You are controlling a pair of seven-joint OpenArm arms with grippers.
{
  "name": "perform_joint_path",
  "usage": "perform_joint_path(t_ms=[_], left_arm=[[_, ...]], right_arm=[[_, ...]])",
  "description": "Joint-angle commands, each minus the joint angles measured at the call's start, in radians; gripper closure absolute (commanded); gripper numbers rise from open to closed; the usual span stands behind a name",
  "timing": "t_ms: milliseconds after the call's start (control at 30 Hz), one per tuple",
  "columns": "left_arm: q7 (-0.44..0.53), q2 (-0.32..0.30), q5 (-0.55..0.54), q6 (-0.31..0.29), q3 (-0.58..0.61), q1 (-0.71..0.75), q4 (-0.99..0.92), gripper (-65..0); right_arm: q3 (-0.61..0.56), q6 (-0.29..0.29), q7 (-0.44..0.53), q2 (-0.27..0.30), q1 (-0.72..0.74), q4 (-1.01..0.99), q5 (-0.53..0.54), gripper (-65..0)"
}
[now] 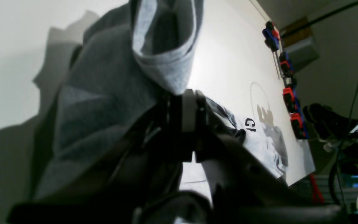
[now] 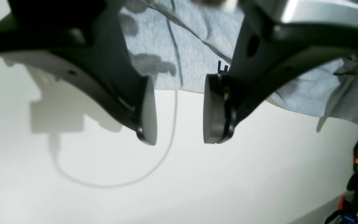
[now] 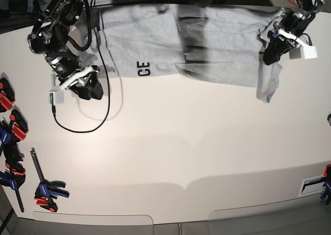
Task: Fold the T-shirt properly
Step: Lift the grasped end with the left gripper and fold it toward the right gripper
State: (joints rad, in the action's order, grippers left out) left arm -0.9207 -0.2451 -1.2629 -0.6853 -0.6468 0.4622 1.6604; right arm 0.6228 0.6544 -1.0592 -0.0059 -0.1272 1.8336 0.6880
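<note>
Across table's (image 3: pixel 181 152) far edge T-shirt (image 3: pixel 217 43) lies lengthwise; L hand (image 3: pixel 271 51) grips sleeve, R hand (image 3: pixel 85 87) wide.

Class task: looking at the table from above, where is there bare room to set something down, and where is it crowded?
The free patch is the wide white table middle, bordered by the T-shirt above and the clamps at one side. Crowded: the far edge, where the shirt lies with the left gripper and right gripper.
</note>
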Motion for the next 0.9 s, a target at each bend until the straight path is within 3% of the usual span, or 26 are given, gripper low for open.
perform_joint_path(t_ms=[0,100,267,633,867], left_arm=[[0.019,-0.001,-0.029,-0.013,-0.005,0.0,0.016,0.0],[0.014,0.024,-0.039,-0.013,-0.005,0.0,0.016,0.0],[-0.061,0.034,-0.161,-0.013,0.004,0.0,0.016,0.0],[-0.083,0.034,-0.151,-0.013,0.251,-0.026,0.019,0.0],[-0.128,0.034,-0.151,-0.013,0.331,-0.03,0.058,0.0]], right_arm=[[-0.001,-0.001,0.022,0.006,0.013,0.019,0.025,-23.6],[-0.001,-0.001,0.022,0.006,0.013,0.019,0.025,-23.6],[-0.001,-0.001,0.024,0.008,0.013,0.019,0.019,-23.6],[-0.001,-0.001,0.028,0.026,0.013,0.019,0.018,-23.6],[-0.001,-0.001,0.029,0.025,0.014,0.019,0.018,-23.6]])
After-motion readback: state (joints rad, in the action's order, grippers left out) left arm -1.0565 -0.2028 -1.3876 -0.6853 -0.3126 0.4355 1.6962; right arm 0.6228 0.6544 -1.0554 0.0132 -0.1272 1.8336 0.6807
